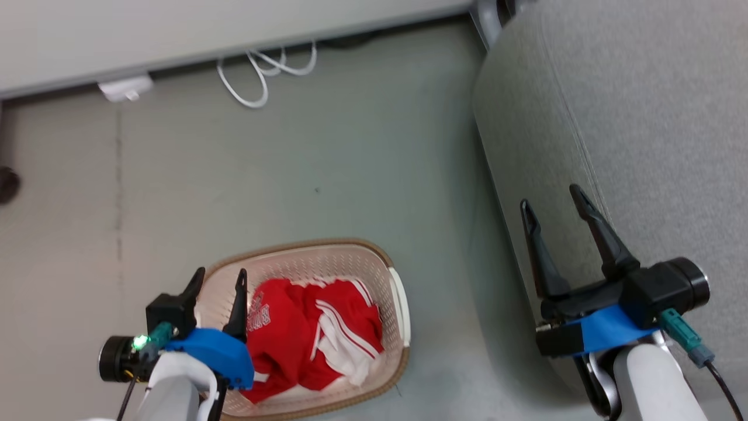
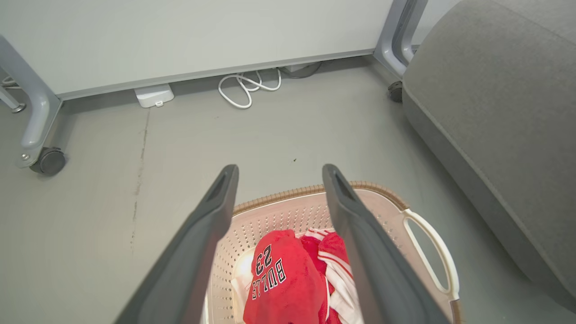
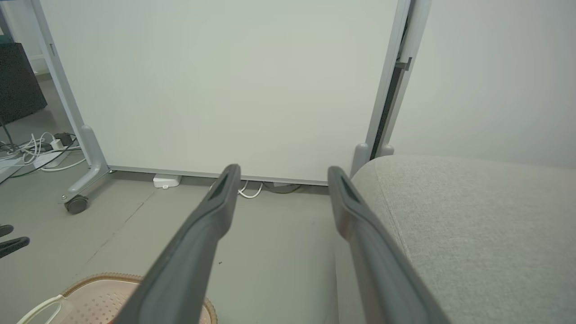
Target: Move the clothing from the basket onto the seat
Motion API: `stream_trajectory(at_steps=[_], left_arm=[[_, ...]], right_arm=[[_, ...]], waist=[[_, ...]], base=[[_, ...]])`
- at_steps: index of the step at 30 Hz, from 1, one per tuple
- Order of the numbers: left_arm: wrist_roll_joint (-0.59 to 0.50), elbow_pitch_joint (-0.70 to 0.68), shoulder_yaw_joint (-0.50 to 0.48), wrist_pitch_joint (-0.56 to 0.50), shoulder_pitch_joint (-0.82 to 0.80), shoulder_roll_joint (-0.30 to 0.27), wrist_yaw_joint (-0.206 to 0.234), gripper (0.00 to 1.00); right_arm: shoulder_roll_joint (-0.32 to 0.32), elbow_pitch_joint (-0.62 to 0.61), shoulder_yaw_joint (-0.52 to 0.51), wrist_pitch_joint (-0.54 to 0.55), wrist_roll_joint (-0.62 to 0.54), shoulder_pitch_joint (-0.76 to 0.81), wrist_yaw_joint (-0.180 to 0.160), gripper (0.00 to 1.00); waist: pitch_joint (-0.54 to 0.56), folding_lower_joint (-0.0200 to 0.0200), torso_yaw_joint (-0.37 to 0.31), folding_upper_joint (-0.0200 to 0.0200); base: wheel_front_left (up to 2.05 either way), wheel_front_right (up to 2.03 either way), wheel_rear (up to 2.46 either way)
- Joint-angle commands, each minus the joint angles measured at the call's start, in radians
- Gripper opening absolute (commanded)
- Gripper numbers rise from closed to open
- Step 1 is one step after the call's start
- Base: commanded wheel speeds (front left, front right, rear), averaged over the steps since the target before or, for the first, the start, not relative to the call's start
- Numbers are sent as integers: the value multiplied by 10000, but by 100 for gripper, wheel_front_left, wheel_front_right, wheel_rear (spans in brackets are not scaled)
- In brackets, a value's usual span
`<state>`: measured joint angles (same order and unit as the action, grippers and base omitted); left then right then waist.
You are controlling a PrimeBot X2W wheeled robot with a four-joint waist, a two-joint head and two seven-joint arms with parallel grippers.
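Your left gripper (image 1: 221, 272), fingers wide and empty, hung nearer: crumpled red fabric clothing (image 1: 310, 339) lay just below in the cream perforated basket (image 1: 327, 242).

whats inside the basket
In the basket lie a red garment with black lettering and a red garment with white stripes, crumpled together. Whatever is under them is covered.

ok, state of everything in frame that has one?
left tool: open, empty, over the basket's left end
right tool: open, empty, over the seat's edge
clothing: both red pieces crumpled in the basket
basket: upright on the floor, loaded
seat: no clothing on the part in view
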<state>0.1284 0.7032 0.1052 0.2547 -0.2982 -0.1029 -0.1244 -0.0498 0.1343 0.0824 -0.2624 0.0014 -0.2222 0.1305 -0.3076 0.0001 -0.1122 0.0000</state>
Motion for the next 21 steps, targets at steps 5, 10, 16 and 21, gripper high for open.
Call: stream_trajectory(at_steps=[5,10,16,21], left_arm=[[105,1538,160,-265,-1486,-217,-64,100],[-138,2827,357,-579,-2717,-585,114,100],[-30,3788,245,-987,-3633,-873,348,100],[22,4308,162,-1145,-4132,-1115,728,100]], right_arm=[[-6,-448,157,-38,367,-674,5,100],[-3,-1005,530,-38,704,-1075,5,100],[-3,-1294,829,-38,1162,-1191,5,100],[-6,-1424,1024,-38,1426,-1281,5,100]], waist=[[-2593,-1,-1306,0],[-3957,-1,-1796,0],[-4923,-1,-2072,0],[-5405,-1,-2229,0]], base=[[0,0,0],[0,0,0],[0,0,0],[0,0,0]])
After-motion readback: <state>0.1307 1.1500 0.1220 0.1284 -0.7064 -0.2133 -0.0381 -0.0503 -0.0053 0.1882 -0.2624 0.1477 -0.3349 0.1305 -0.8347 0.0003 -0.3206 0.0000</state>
